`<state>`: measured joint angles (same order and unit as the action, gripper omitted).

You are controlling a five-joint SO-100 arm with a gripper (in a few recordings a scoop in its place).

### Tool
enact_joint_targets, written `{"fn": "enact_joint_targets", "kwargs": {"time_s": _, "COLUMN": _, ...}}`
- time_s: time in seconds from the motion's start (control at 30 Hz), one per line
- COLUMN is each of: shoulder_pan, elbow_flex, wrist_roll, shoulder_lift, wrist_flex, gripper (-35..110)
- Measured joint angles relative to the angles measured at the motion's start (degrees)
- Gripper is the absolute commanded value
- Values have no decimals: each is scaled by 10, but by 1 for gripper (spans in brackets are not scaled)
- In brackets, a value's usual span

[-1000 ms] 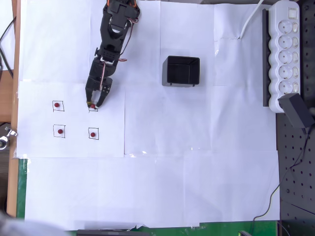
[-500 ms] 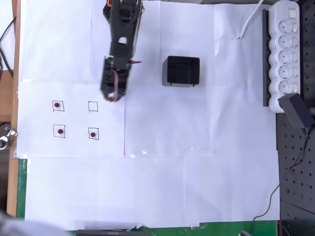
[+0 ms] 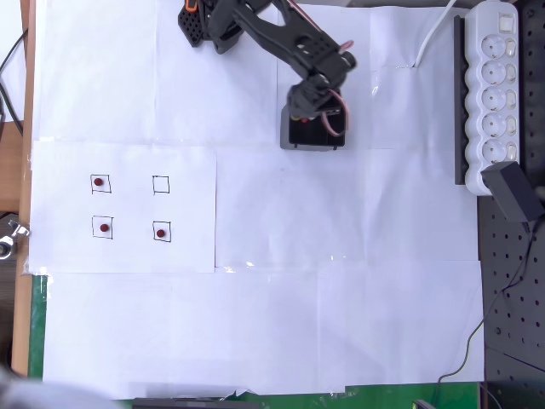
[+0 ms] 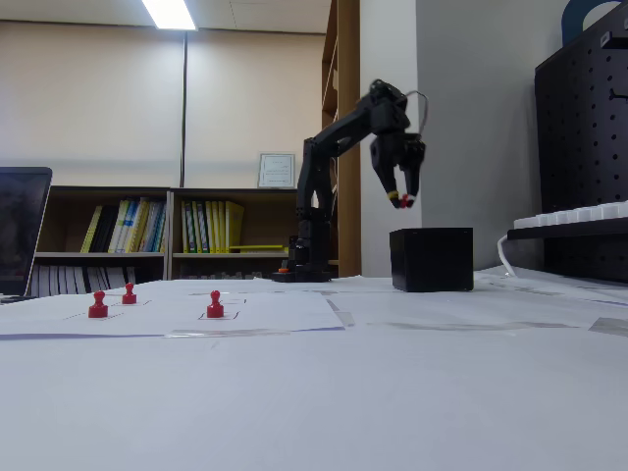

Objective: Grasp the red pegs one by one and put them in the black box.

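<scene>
The black two-finger gripper [image 4: 402, 199] of the black arm [image 3: 272, 34] hangs above the small square black plastic box [image 4: 431, 259]; in the fixed view its jaws are clamped on a small dark-red peg [image 4: 405, 201], which sits at their tips, clear of the box rim; in the overhead view the gripper [image 3: 317, 119] covers much of the box [image 3: 292, 135], so how well the peg lines up with the opening cannot be told there. Three more tiny dark-red round pegs rest on the white paper-covered table [image 3: 341, 298], well apart from the box: one [image 3: 99, 181] in its hand-drawn square outline, another [image 3: 103, 227] below it, a third [image 3: 160, 232] to the right; the fourth outline [image 3: 161, 184] is bare. The step in hand looks like the drop of the first peg; the next move calls for parting the jaws, perhaps after a slight descent so the peg does not bounce out; then swinging across to a peg on the paper.
</scene>
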<state>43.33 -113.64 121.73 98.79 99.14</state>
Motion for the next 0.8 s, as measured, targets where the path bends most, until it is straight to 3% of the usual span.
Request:
{"fn": "enact_joint_targets", "kwargs": {"time_s": 0.27, "shoulder_pan": 31, "elbow_flex": -4, "wrist_roll": -6, "shoulder_lift": 124, "wrist_flex": -49, "gripper": 21}}
{"fn": "enact_joint_targets", "kwargs": {"time_s": 0.47, "shoulder_pan": 22, "elbow_flex": -68, "wrist_roll": -11, "shoulder_lift": 117, "wrist_flex": -39, "gripper": 23}}
{"fn": "enact_joint_targets", "kwargs": {"time_s": 0.67, "shoulder_pan": -51, "elbow_flex": -95, "wrist_roll": -88, "shoulder_lift": -40, "wrist_flex": 11, "gripper": 20}}
{"fn": "enact_joint_targets", "kwargs": {"time_s": 0.8, "shoulder_pan": -190, "elbow_flex": 51, "wrist_roll": -241, "shoulder_lift": -221, "wrist_flex": -3, "gripper": 19}}
